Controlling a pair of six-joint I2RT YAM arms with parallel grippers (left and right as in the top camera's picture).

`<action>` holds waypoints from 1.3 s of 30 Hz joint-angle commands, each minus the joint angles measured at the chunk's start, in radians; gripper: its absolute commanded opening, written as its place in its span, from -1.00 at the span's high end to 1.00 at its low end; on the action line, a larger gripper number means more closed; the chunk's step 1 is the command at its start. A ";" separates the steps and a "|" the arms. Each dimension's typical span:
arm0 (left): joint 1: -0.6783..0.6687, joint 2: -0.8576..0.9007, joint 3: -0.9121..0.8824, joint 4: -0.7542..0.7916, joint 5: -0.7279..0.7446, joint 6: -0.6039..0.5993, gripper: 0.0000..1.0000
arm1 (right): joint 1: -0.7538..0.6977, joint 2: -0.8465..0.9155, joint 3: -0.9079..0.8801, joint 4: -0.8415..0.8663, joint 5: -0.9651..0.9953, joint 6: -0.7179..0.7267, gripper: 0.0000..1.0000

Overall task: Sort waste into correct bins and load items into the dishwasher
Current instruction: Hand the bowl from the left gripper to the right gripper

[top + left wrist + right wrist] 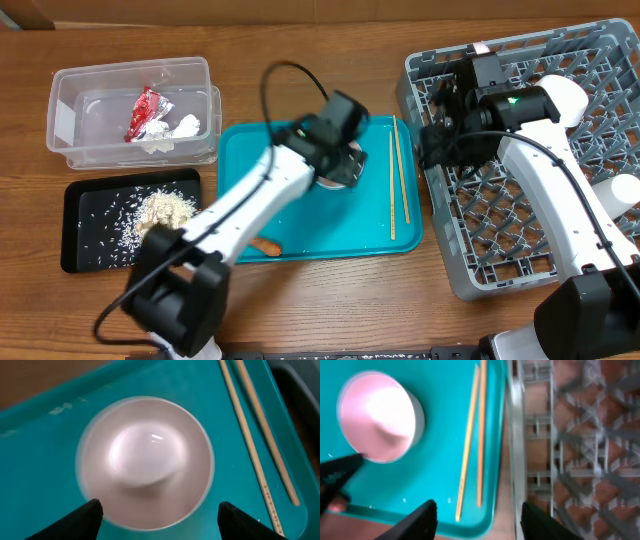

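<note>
Though mostly hidden from above, the small white bowl shows close up by the left end effector, spread wide like the right end effector.

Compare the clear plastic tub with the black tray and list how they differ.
The clear tub is see-through and deep-walled; the black tray is opaque and shallow. The clear tub holds a red wrapper and white tissue; the black tray holds beige crumbly scraps. Both are rectangular and sit left of the teal tray.
</note>
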 commanded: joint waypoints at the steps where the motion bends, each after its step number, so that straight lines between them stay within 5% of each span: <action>1: 0.119 -0.125 0.102 -0.088 -0.013 -0.039 -0.55 | 0.006 0.001 0.012 0.066 -0.088 0.002 -0.17; 13: 0.542 -0.260 0.127 -0.299 0.204 -0.104 -0.70 | 0.165 0.169 0.011 0.235 -0.093 0.080 -0.17; 23: 0.602 -0.260 0.125 -0.324 0.223 -0.103 -0.71 | 0.202 0.349 0.011 0.276 -0.002 0.172 -0.05; 27: 0.602 -0.260 0.125 -0.323 0.222 -0.103 -0.71 | 0.203 0.399 0.011 0.274 -0.040 0.190 0.13; 31: 0.602 -0.260 0.125 -0.323 0.222 -0.103 -0.71 | 0.203 0.407 0.011 0.273 -0.051 0.191 0.92; 39: 0.602 -0.260 0.125 -0.321 0.221 -0.100 -0.72 | 0.171 0.314 0.124 0.135 0.005 0.205 0.92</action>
